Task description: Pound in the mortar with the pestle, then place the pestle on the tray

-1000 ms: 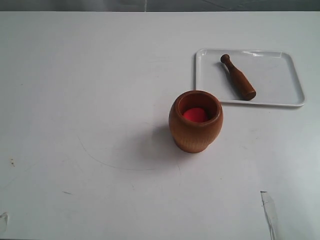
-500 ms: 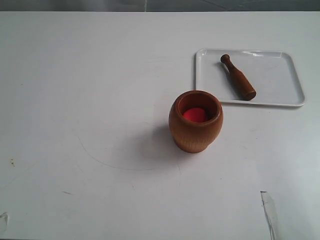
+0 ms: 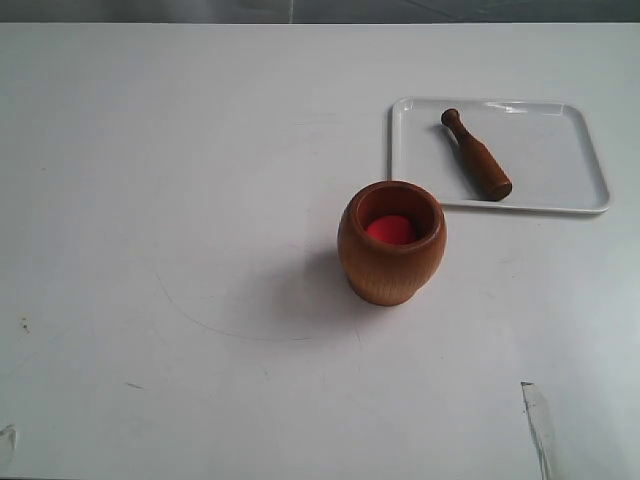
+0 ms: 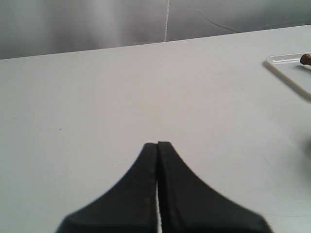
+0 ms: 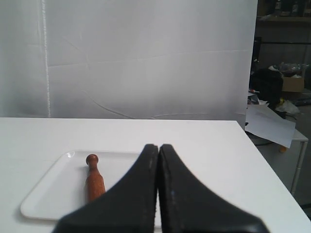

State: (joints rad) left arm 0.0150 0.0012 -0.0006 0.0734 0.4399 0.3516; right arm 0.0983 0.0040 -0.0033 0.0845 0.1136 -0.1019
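Exterior: mortar (image 3: 391,243) stands upright mid-bench, just near of the tray's (image 3: 550,150) left corner and apart from it. There's a red lump (image 3: 390,230) in the bottom of the cup. The pestle (image 3: 477,155) lies flat on the tray's left half, knob pointing far-left and thick end near-right, close to the near rim. Lying flat on the tray's floor, it shouldn't roll off. No arm shows over the bench (image 3: 180,200) in this view. Pestle on the tray with both arms clear reads as either task done or not begun; can't tell which from this.

Left wrist: left gripper (image 4: 157,144) has its jaws pressed together, nothing between them, sitting over bare bench. The tray corner (image 4: 291,73) and pestle knob (image 4: 306,59) just show at the frame edge, well away from the tips.

Right wrist: right gripper (image 5: 158,146) also has its jaws together and empty. It's pulled back on the near side of the tray and looks along the pestle (image 5: 95,178), so a straight reach to the pestle looks likely from here.

Versus the earlier exterior frames: no visible difference. Mortar, red lump, pestle and tray all sit in the same spots.
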